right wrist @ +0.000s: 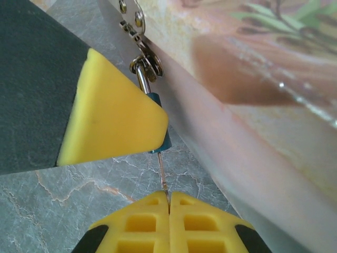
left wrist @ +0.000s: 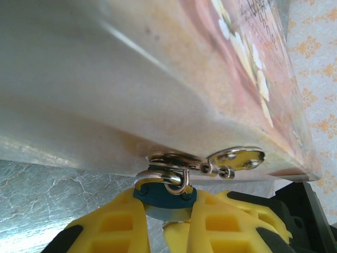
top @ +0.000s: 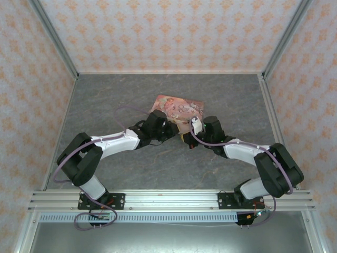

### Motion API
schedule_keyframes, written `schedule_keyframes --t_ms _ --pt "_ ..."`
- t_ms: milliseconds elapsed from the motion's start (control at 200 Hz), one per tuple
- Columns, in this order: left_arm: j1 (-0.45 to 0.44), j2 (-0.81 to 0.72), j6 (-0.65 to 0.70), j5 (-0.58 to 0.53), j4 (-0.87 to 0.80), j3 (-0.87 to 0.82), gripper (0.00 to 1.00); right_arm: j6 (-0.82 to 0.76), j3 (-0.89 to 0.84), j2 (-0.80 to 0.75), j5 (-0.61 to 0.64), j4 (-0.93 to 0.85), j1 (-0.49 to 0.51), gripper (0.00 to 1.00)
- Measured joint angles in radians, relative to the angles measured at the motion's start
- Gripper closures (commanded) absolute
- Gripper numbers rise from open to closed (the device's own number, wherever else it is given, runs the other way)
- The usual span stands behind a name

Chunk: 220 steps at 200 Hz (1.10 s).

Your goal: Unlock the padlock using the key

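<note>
Overhead, the left gripper (top: 171,129) and right gripper (top: 188,138) meet at the near edge of a flat pink illustrated box (top: 176,109).

From the left wrist, the left gripper clenches a tiny blue-teal padlock (left wrist: 164,196), which hangs from the box's metal hasp (left wrist: 234,159) just ahead.

From the right wrist, the right gripper pinches a thin pale metal key (right wrist: 164,176) that reaches ahead to the padlock's base. The key looks to be at or in the keyhole, so seating it and then a careful twist probably come next.

Thin key (right wrist: 164,174) at teal padlock (left wrist: 160,196) base
</note>
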Motion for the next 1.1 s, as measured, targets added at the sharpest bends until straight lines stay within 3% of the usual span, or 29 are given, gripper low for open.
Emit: schedule_keyframes --t_ms 1101 --pt "0.002 0.000 -0.011 0.003 0.003 0.000 0.88 0.015 0.001 0.009 0.039 0.030 0.018 1.00"
